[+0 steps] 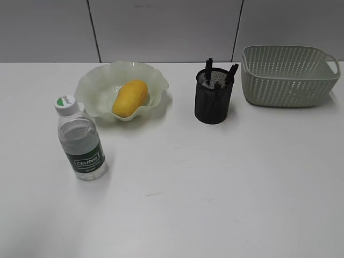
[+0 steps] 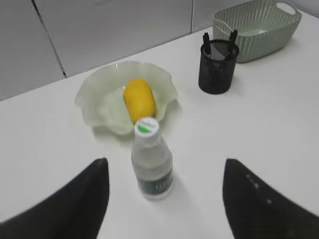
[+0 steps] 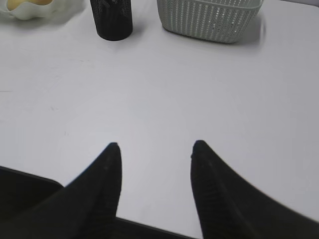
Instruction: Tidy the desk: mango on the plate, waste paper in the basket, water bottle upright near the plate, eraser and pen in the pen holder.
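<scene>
Looks basically done: mango (image 1: 129,98) on the plate (image 1: 97,83), water bottle (image 1: 79,138) upright nearby, pens in the pen holder (image 1: 213,97). Waste paper isn't visible, probably inside the basket (image 1: 288,75). Both jaws open, empty.

Exterior: slanted down across counter (image 1: 215,204) toward wall. Left wrist: high in front of water bottle (image 2: 152,162), facing wall. Right wrist: over the counter's near edge. All share pen holder (image 1: 213,97).
</scene>
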Available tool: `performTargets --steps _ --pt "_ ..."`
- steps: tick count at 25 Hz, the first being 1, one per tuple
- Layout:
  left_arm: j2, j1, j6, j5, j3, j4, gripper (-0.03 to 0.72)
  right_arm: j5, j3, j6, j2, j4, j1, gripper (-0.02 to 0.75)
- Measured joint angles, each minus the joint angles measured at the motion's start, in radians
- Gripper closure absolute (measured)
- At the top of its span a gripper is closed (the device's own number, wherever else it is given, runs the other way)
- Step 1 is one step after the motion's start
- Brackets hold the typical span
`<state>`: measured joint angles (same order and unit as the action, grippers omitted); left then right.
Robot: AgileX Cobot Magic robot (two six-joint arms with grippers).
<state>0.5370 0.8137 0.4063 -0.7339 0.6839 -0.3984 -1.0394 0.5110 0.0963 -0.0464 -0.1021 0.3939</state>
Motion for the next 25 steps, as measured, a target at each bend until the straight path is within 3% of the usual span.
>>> performTargets --steps 3,8,21,23,25 --pt "-0.184 0.0 -0.12 -0.126 -0.049 0.12 0.134 0.0 0.0 0.0 0.0 0.0 0.0 0.366" --pt "-0.371 0.0 -0.173 -0.317 -0.089 0.254 0.13 0.0 0.0 -0.001 0.0 0.001 0.0 0.366" --pt "-0.503 0.0 -0.208 -0.329 -0.144 0.294 0.174 0.001 0.0 -0.001 0.0 0.011 0.0 0.366" --pt "-0.509 -0.042 -0.208 -0.328 -0.144 0.296 0.176 0.001 0.0 -0.001 0.0 0.012 -0.01 0.366" --pt "-0.529 -0.13 -0.208 -0.328 -0.144 0.296 0.178 0.001 0.0 -0.001 0.0 0.014 -0.052 0.366"
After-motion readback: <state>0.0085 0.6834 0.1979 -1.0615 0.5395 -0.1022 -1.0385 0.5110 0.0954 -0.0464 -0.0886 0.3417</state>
